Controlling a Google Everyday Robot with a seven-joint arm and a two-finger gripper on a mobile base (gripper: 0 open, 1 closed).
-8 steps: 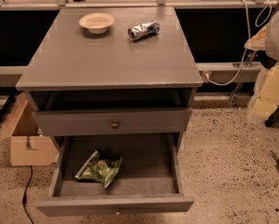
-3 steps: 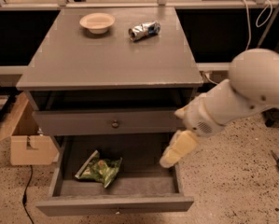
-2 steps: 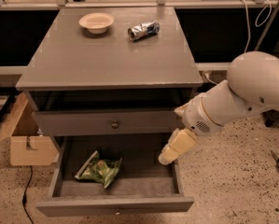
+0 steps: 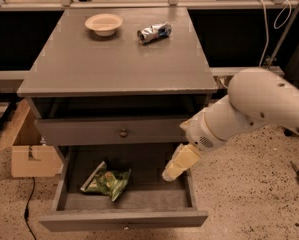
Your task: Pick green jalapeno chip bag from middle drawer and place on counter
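The middle drawer (image 4: 63,185) is standing pulled out below the cabinet, its dark floor lying open to the camera. It is holding one thing only: the green jalapeno chip bag (image 4: 107,180), which is lying flat on the drawer floor in the left half, toward 9 o'clock from the drawer's middle, with one silvery corner pointing to about 10 o'clock. The bag is sitting near the left wall but not touching it, and the rest of the floor around it is showing bare.

The gripper (image 4: 180,163) is hanging over the right part of the drawer, at 3 o'clock from the bag and well apart from it, close to the right wall. It is pointing down toward 7 o'clock, and it is not touching the bag. Whether it is spread or pressed together cannot be told from this view. The white arm (image 4: 249,109) is reaching in from 3 o'clock, crossing in front of the cabinet's right front corner.

Above the open drawer, a shut drawer front (image 4: 89,132) with a round knob (image 4: 123,133) is facing the camera. The counter (image 4: 114,64) is carrying two things at its far edge: a pale bowl (image 4: 104,23) at about 11 o'clock, showing nothing inside, and a silver-and-blue drink can (image 4: 154,32) at about 1 o'clock, just beside it. A cardboard box (image 4: 29,156) is sitting on the speckled floor at 9 o'clock from the drawer
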